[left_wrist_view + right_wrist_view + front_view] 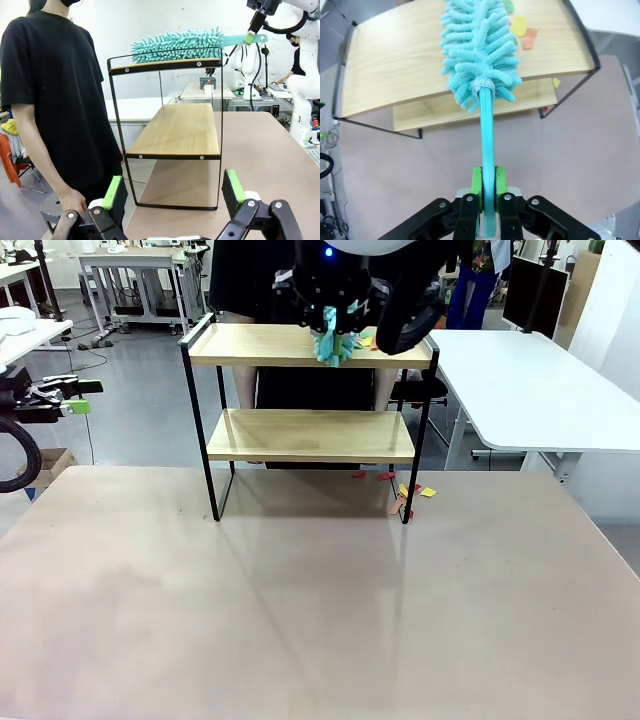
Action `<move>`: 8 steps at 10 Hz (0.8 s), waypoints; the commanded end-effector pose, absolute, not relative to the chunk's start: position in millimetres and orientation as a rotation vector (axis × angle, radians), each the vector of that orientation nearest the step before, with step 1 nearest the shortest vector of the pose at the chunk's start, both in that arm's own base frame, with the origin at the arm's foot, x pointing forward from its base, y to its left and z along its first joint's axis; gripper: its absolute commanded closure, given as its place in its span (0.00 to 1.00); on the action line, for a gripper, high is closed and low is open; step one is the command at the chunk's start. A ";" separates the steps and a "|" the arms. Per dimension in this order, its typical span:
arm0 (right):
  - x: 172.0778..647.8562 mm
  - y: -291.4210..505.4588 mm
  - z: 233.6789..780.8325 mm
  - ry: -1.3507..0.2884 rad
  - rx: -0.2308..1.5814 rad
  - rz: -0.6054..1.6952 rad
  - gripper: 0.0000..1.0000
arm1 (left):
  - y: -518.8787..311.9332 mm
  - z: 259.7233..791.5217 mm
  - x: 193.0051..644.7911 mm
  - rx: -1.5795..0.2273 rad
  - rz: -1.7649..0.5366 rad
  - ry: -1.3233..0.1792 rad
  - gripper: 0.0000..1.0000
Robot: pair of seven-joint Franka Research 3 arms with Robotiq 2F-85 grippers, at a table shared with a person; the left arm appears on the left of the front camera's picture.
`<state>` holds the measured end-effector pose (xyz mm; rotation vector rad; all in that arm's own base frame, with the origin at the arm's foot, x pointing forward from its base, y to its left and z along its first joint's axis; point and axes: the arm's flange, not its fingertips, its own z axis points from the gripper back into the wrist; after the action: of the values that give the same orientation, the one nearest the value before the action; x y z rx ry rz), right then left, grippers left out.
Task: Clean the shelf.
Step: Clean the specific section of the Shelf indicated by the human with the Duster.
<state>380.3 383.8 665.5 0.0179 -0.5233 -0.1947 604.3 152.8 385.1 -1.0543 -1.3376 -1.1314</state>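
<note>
Beige tabletop (300, 620) carries the shelf (300, 435) at its far edge. Clamped on the handle of a teal duster (477, 55), the right gripper (488, 182) lays the fronds across the shelf's top board, apparently to sweep off paper scraps (520, 25). Beside the shelf's end, the left gripper (172, 192) gapes empty.

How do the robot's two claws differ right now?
The left gripper is open and empty; the right gripper is shut on the teal duster's handle. The left gripper sits off to one side of the shelf; the right gripper is above it, with the duster's head lying on the top board. Both are black with green pads.
</note>
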 end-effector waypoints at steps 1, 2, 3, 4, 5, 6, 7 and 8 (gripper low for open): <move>371.0 354.5 658.9 -0.485 -0.005 -0.199 0.87 | 152.8 387.4 603.8 -1.042 -1.146 -1.346 0.00; 368.4 346.7 659.7 -0.488 -0.027 -0.214 0.87 | 152.8 387.4 603.8 -1.042 -1.146 -1.346 0.00; 366.1 336.7 662.7 -0.487 -0.048 -0.236 0.87 | 152.8 387.4 603.8 -1.042 -1.146 -1.346 0.00; 364.0 327.9 665.2 -0.481 -0.077 -0.258 0.87 | 152.8 387.4 603.8 -1.042 -1.146 -1.346 0.00; 361.6 319.3 667.1 -0.470 -0.113 -0.277 0.87 | 152.8 387.4 603.8 -1.042 -1.146 -1.346 0.00; 359.7 312.3 667.0 -0.445 -0.156 -0.285 0.87 | 152.8 387.4 603.8 -1.042 -1.146 -1.346 0.00; 358.9 307.6 666.5 -0.434 -0.230 -0.298 0.87 | 152.8 387.4 603.8 -1.042 -1.146 -1.346 0.00; 356.5 304.6 668.9 -0.444 -0.316 -0.317 0.87 | 152.8 387.4 603.8 -1.042 -1.146 -1.346 0.00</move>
<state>359.7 310.5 666.7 -0.2227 -0.4525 -0.3124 604.3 152.8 385.1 -1.0544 -1.3376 -1.1314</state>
